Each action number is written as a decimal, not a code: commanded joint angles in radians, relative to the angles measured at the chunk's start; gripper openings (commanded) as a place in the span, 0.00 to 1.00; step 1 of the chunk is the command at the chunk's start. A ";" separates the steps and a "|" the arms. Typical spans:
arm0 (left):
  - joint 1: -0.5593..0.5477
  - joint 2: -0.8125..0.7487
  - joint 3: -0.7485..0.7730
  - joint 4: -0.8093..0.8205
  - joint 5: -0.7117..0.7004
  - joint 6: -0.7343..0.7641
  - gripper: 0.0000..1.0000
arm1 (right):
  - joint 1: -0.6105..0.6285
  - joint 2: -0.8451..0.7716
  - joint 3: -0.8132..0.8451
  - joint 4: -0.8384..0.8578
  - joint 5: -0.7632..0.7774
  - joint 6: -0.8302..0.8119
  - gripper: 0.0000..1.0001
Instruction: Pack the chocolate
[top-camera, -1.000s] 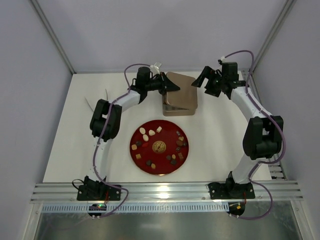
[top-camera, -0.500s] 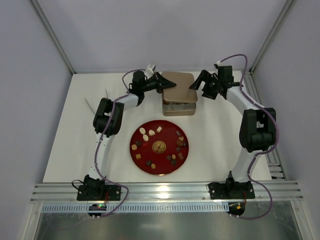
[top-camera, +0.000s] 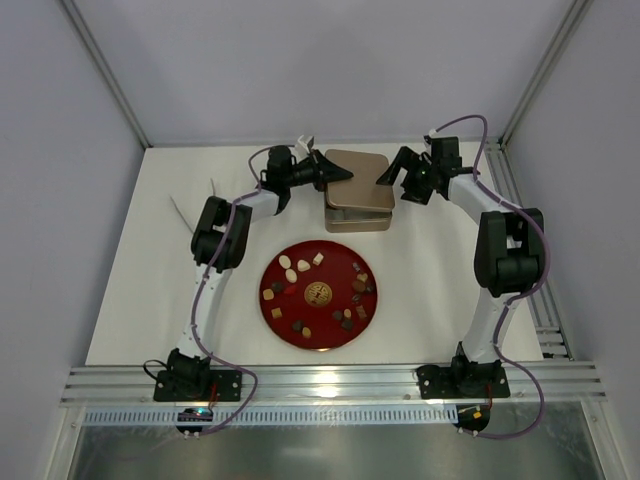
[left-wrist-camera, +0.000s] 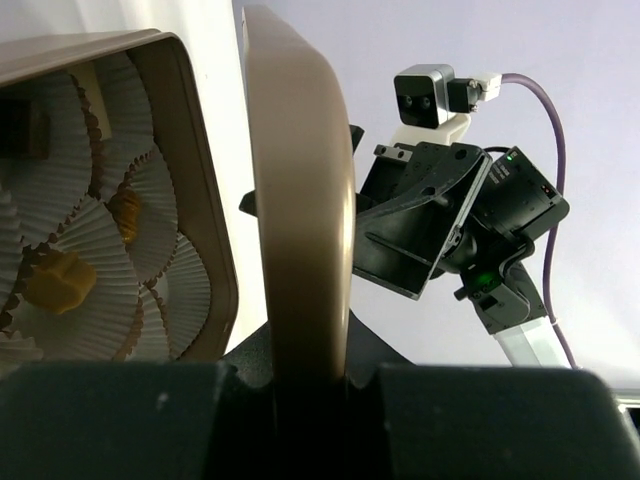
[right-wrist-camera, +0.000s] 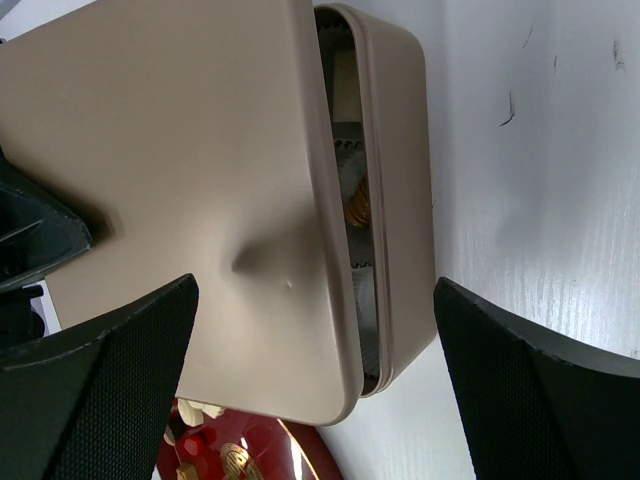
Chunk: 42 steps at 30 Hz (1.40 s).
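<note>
The chocolate (top-camera: 290, 274) lies scattered in small brown, tan and cream pieces on a red plate (top-camera: 318, 336). Behind the plate stands a tan tin box (top-camera: 357, 218). It is lined with white paper cups, and a few tan chocolates (left-wrist-camera: 58, 283) sit in them. My left gripper (top-camera: 333, 172) is shut on the left edge of the box's tan lid (left-wrist-camera: 298, 190), which hovers just above the box and partly covers it. My right gripper (top-camera: 390, 178) is open at the lid's right edge. Its fingers (right-wrist-camera: 95, 400) straddle the lid (right-wrist-camera: 180, 190) and the box wall (right-wrist-camera: 395, 170) without touching them.
A thin white strip (top-camera: 180, 211) lies on the white table at the far left. Metal rails (top-camera: 330, 382) run along the near edge by the arm bases. Grey enclosure walls and corner posts stand close behind the box.
The left gripper has brought the lid from a tilt to nearly level over the box. The right gripper has moved left, up to the lid's right edge.
</note>
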 joint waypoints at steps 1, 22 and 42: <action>-0.001 0.002 0.047 0.023 0.034 0.000 0.11 | 0.001 0.001 0.042 0.041 -0.007 -0.002 1.00; -0.007 0.033 0.067 -0.097 0.053 0.060 0.14 | 0.017 0.029 0.038 0.048 -0.004 -0.012 1.00; 0.010 -0.049 0.032 -0.229 0.056 0.180 0.35 | 0.027 0.053 0.044 0.037 0.007 -0.027 0.99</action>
